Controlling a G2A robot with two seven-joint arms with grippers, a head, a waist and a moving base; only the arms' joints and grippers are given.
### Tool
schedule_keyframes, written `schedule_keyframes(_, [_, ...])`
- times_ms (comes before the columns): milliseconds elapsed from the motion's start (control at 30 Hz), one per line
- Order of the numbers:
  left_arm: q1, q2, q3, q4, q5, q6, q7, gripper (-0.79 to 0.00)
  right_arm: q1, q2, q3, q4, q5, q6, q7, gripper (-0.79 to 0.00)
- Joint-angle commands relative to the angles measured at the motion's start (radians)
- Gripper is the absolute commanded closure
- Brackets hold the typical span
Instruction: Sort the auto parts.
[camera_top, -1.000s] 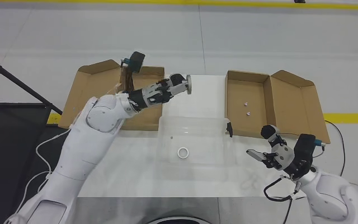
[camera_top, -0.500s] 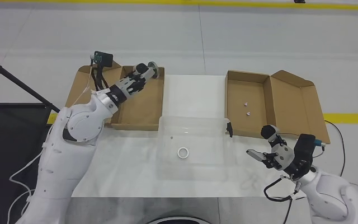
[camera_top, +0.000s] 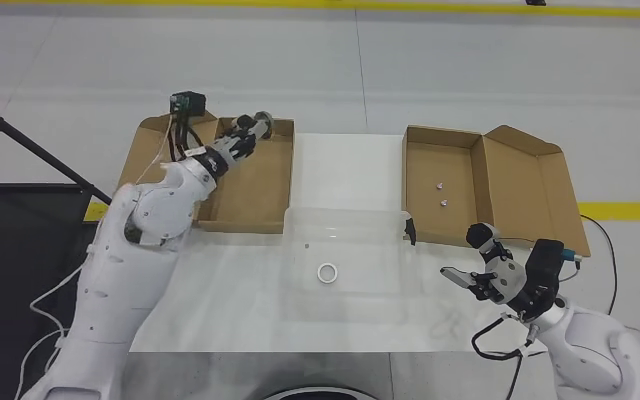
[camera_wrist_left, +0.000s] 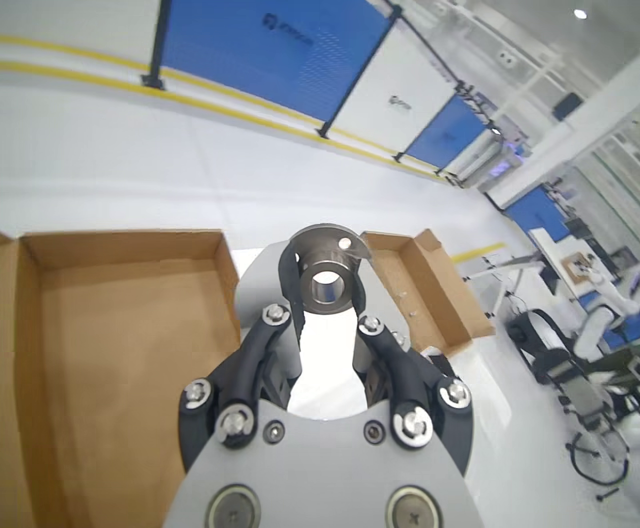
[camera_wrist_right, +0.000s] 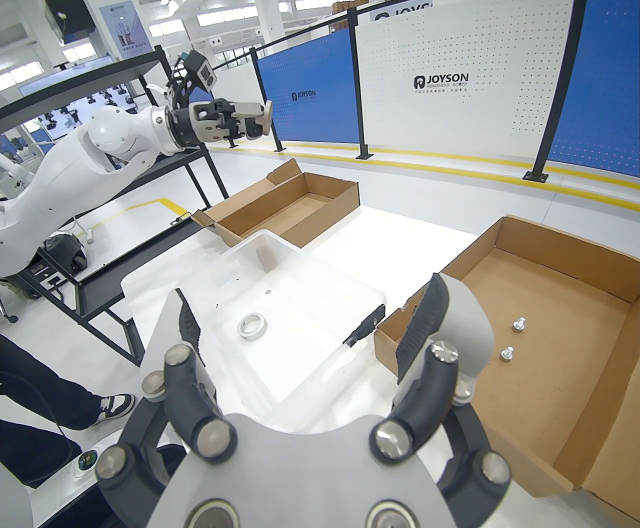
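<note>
The left pincer (camera_top: 260, 122) (clamped on the flanged bushing (camera_wrist_left: 327, 280)) has swung from mid-table to above the left box (camera_top: 250, 190).

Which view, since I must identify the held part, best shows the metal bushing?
Left wrist view: the metal bushing sits close, bore and flange clear, in the left gripper. Top view shows it tiny; right wrist view, distant, edge-on.

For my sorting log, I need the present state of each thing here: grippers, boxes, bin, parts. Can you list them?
left gripper, shut on flanged metal bushing
right gripper, open, empty
left cardboard box, open
right cardboard box, open, holding two bolts
clear plastic bin, open, holding one white ring
</note>
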Motion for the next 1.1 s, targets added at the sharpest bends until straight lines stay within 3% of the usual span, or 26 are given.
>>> schedule_keyframes(0, [-0.038,-0.001,0.012,0.056,0.032,0.072,-0.045,0.000,0.000,0.000,0.000,0.000,0.000,0.000,0.000,-0.785])
schedule_keyframes(200, [-0.146,-0.013,0.086,0.221,0.187,0.273,-0.089,0.000,0.000,0.000,0.000,0.000,0.000,0.000,0.000,-0.785])
schedule_keyframes(333, [-0.212,-0.026,0.139,0.319,0.218,0.319,-0.152,0.000,0.000,0.000,0.000,0.000,0.000,0.000,0.000,-0.785])
schedule_keyframes(833, [-0.466,-0.084,0.346,0.619,0.358,0.287,-0.450,0.000,0.000,0.000,0.000,0.000,0.000,0.000,0.000,-0.785])
schedule_keyframes(1067, [-0.555,-0.128,0.411,0.788,0.330,0.243,-0.470,0.000,0.000,0.000,0.000,0.000,0.000,0.000,0.000,-0.785])
